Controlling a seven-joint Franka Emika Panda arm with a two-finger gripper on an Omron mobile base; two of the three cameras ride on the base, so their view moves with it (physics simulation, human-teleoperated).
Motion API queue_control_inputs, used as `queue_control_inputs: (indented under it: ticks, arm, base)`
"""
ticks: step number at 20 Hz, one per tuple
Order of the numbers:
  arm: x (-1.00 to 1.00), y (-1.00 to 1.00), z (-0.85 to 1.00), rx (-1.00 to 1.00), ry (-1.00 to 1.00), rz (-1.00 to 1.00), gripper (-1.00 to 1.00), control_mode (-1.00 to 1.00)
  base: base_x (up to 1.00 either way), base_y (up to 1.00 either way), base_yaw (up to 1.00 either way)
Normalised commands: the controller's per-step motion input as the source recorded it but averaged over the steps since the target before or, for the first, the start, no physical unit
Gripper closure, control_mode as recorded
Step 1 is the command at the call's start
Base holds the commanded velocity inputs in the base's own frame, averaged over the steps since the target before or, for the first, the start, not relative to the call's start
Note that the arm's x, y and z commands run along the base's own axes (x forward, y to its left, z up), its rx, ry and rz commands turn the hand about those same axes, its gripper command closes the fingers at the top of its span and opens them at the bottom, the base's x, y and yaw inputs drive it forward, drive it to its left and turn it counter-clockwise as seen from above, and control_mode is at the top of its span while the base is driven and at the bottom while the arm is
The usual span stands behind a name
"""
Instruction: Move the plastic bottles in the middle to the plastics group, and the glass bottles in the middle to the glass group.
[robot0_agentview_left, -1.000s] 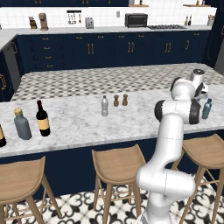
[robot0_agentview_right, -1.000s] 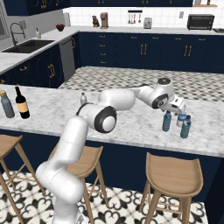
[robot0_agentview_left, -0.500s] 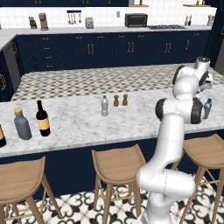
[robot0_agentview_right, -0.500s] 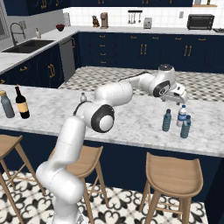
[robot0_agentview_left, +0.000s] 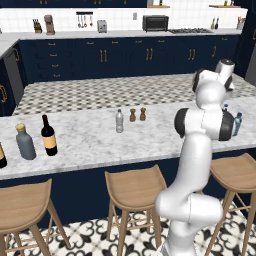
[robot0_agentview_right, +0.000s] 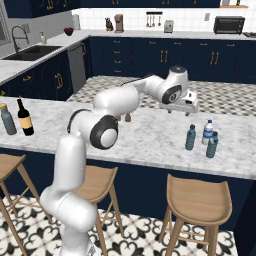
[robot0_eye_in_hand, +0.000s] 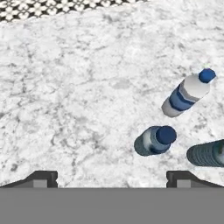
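Marble counter (robot0_agentview_right: 150, 135): three small bottles stand grouped at its right end, the blue-labelled bottle (robot0_agentview_right: 190, 137) newly among them.
Gripper (robot0_eye_in_hand: 112, 177): released, empty, risen clear of the plastics group (robot0_eye_in_hand: 183, 94) it was just beside.
Remaining: clear bottle (robot0_agentview_left: 119, 121).
Obscured: third grouped bottle (robot0_eye_in_hand: 205, 153), cut off.

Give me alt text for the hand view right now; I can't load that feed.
Looking down on a white marble counter, three small bottles stand clustered at right: a clear one with a blue label, a teal one with a blue cap and a dark teal one cut off by the edge. The two dark fingers sit wide apart at the bottom, holding nothing.
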Motion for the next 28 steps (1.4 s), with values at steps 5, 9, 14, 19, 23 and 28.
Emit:
queue_control_inputs:
  ticks: [5, 9, 14, 19, 23, 28]
  arm:
    - [-0.18, 1.0, 0.0, -0.06, -0.01, 0.19, -1.0, -1.0]
    - [-0.36, 1.0, 0.0, -0.09, -0.04, 0.2, -1.0, -1.0]
    - [-0.25, 1.0, 0.03, -0.1, -0.02, 0.21, -1.0, -1.0]
    - [-0.08, 1.0, 0.4, -0.02, -0.07, 0.21, -1.0, -1.0]
    - [-0.05, 1.0, 0.46, -0.01, -0.02, 0.18, -1.0, -1.0]
    - [0.0, 1.0, 0.15, 0.0, -0.01, 0.14, -1.0, -1.0]
  base:
    - [0.0, 0.0, 0.0]
    - [0.0, 0.0, 0.0]
    - [0.0, 0.0, 0.0]
    - [0.0, 0.0, 0.0]
    - [0.0, 0.0, 0.0]
    - [0.0, 0.0, 0.0]
